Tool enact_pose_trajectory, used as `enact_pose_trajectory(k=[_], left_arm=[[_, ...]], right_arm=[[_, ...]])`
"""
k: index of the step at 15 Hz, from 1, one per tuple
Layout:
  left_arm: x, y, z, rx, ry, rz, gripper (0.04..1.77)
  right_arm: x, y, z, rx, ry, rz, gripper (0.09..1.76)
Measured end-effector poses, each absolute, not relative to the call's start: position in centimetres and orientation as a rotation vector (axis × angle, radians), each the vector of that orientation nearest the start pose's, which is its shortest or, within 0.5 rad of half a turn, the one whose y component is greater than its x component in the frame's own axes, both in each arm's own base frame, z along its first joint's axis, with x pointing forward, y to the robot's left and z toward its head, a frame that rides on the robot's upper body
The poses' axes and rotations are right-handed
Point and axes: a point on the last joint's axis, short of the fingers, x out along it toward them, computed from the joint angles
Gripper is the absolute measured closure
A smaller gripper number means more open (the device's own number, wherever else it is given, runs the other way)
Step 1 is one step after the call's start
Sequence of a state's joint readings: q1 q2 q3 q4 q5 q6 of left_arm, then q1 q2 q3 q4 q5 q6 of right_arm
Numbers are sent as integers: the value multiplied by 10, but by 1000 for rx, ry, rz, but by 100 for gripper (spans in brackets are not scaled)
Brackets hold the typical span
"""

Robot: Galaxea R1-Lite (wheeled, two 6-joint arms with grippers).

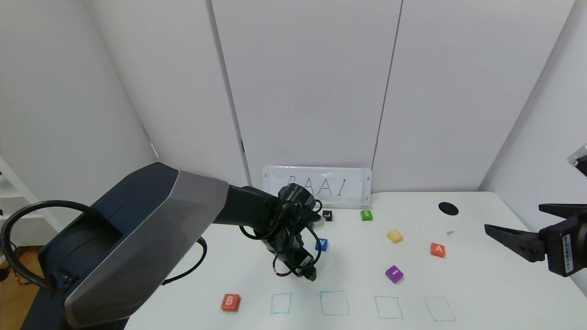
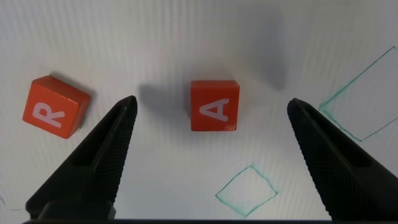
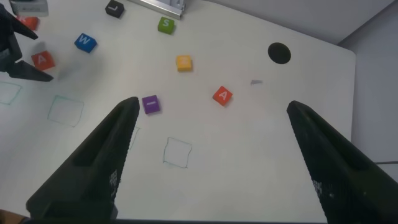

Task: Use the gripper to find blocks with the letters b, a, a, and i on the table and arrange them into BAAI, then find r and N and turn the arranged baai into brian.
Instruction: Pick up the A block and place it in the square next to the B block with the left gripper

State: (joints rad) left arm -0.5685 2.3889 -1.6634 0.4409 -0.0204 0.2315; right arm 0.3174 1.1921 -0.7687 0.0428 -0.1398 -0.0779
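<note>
The blocks lie scattered on the table (image 1: 458,284); the orange-red B block (image 1: 230,302) sits at the near left, on the leftmost of the green drawn squares (image 1: 334,303); one orange-red A block (image 2: 214,106) lies directly beneath the left gripper (image 2: 211,124), framed between its two fingers, which stand wide apart and touch nothing; the block rests flat on the white surface, apart from both fingertips; the r block (image 2: 55,107) lies just outside one finger of that gripper, tilted relative to the A; a second orange-red A block (image 1: 437,250) sits toward the right of the table, and the purple I block (image 1: 394,273) lies near it, closer to the drawn squares; a blue block (image 1: 321,244), a yellow block (image 1: 395,236), a green S block (image 1: 366,215) and a black block (image 1: 327,215) lie farther back, before a white card (image 1: 317,185) lettered BAAI; the right gripper (image 1: 502,227) hangs over the table's right edge, fingers spread, holding nothing.
</note>
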Motion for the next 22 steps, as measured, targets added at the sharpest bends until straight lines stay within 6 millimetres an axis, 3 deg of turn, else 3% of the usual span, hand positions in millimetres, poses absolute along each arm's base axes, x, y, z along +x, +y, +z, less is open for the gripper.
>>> enact_pose_trajectory(k=[10, 14, 17, 18, 22], left_arm=[[376, -238, 41, 573, 1076, -681, 9], [376, -238, 40, 573, 1078, -685, 75], [377, -239, 39, 570, 1076, -684, 105], [377, -239, 39, 569, 1077, -684, 131], [377, -238, 38, 565, 1083, -681, 131]], right_arm=[[163, 51, 228, -186, 451, 197, 14], [162, 52, 228, -188, 452, 201, 14], [162, 52, 228, -188, 453, 203, 14], [162, 53, 227, -190, 454, 206, 14], [160, 56, 225, -205, 458, 201, 14]])
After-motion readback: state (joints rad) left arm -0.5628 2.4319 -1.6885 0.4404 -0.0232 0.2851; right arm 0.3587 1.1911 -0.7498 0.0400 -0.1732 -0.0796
